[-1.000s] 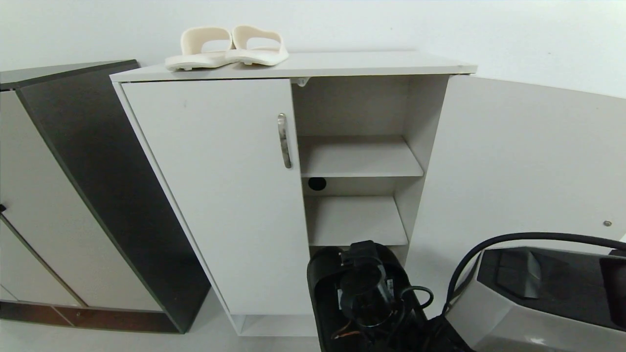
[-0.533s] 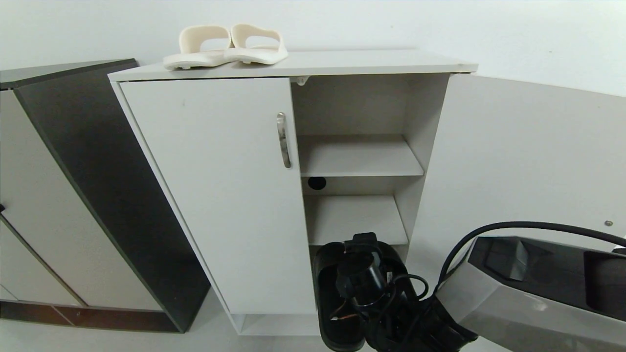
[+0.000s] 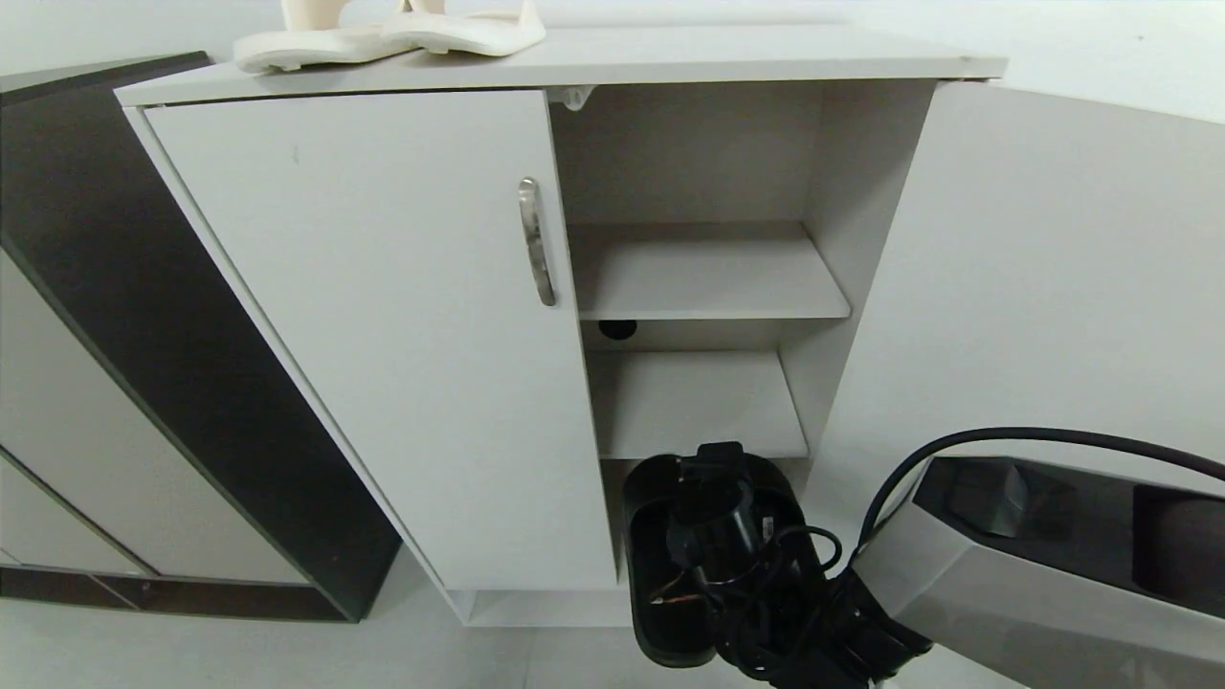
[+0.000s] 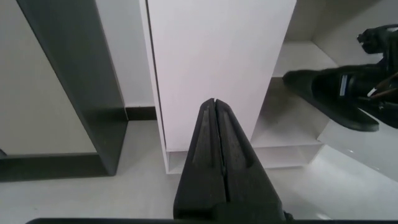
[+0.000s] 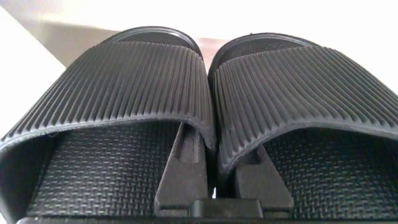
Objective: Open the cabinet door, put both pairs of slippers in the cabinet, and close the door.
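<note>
Black ribbed slippers (image 5: 137,93), the pair pressed side by side, hang from my right tool (image 5: 216,177) low at the front of the white cabinet (image 3: 718,57). They sit at the mouth of its lowest bay, just under the lower shelf (image 3: 694,402). The tool's fingers (image 5: 180,171) go one into each slipper beneath the straps and pinch the two inner walls btwn them, so it is clamped down on the pair. Can't tell whether the soles touch the bottom board.

Right-hand door (image 3: 1034,287) stands swung wide. Left-hand door (image 3: 383,335) is closed, w/ a metal handle (image 3: 536,244) upright at its inner edge. Inside the open half, the upper shelf (image 3: 708,273) sits above the lower one, and a round hole (image 3: 617,329) shows in the back panel btwn them.

Cream slippers (image 3: 383,38) lie as a pair on the cabinet top, over the closed door, toward the left end.

My left tool (image 4: 214,106) hangs low in front of that closed door, fingers pressed flat together w/ nothing btwn them. A dark-sided cabinet (image 3: 144,335) stands just left of the white one, both on the pale floor (image 3: 287,651).
</note>
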Robot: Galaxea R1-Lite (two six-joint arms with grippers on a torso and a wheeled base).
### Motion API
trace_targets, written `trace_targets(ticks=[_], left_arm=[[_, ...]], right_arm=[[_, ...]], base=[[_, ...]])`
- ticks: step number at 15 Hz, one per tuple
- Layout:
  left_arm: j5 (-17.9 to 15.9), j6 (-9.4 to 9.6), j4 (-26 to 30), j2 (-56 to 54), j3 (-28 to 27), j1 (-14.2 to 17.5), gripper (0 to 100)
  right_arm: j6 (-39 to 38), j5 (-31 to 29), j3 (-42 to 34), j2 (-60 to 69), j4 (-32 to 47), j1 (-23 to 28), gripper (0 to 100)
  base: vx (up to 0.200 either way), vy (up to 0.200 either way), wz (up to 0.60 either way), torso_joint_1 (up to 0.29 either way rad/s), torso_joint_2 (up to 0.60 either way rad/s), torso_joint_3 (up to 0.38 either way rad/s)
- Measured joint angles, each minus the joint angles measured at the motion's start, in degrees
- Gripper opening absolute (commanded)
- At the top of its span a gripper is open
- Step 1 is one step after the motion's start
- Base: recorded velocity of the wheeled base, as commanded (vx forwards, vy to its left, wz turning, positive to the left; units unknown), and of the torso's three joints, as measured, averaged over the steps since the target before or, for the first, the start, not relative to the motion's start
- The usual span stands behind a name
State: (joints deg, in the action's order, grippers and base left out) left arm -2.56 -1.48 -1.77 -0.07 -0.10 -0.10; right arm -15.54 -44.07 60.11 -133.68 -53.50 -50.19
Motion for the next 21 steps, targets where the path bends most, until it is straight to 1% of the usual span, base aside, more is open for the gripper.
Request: trace_targets(ticks=[1,3,5,6,8,11,14,21], left_arm=[[0.0,0.0,0.0,0.0,0.0,0.0,0],[0.02,-0.13,-0.01,0.0,0.0,0.0,0],[0.1,-0.3,-0.04,0.0,0.0,0.02,0],[0.1,-0.3,-0.06,0.0,0.0,0.0,0],[0.11,-0.2,-0.09,0.0,0.0,0.0,0],[0.11,-0.22,-0.12,0.0,0.0,0.02,0],[0.11,-0.24,-0.15,0.0,0.0,0.02,0],[0.1,-0.3,-0.06,0.02,0.0,0.0,0]], right_arm=[[2.17,-0.24,-0.3,0.02,-3.12,-0.06,0],[9.34,-0.73,-1.57,0.0,-16.21,-0.09,0],[16.47,-0.77,-3.0,-1.21,-31.01,0.06,0],[18.91,-0.76,-3.3,-2.43,-35.15,0.27,0],[19.46,-0.95,-3.72,-4.88,-36.19,1.82,0],[17.59,-1.06,-3.85,-6.21,-33.43,3.45,0],[17.37,-1.06,-3.94,-6.67,-33.21,3.67,0],[17.37,-1.11,-4.0,-7.11,-33.59,3.61,0]], base=[[0.0,0.0,0.0,0.007,0.0,-0.203],[0.0,0.0,0.0,0.0,0.0,-0.161],[0.0,0.0,0.0,0.0,0.0,0.0],[0.0,0.0,0.0,0.0,0.0,0.0],[0.0,0.0,0.0,0.0,0.0,0.0],[0.0,0.0,0.0,0.0,0.0,0.0],[0.0,0.0,0.0,0.0,0.0,0.0],[0.2,0.0,0.0,0.004,0.0,0.0]])
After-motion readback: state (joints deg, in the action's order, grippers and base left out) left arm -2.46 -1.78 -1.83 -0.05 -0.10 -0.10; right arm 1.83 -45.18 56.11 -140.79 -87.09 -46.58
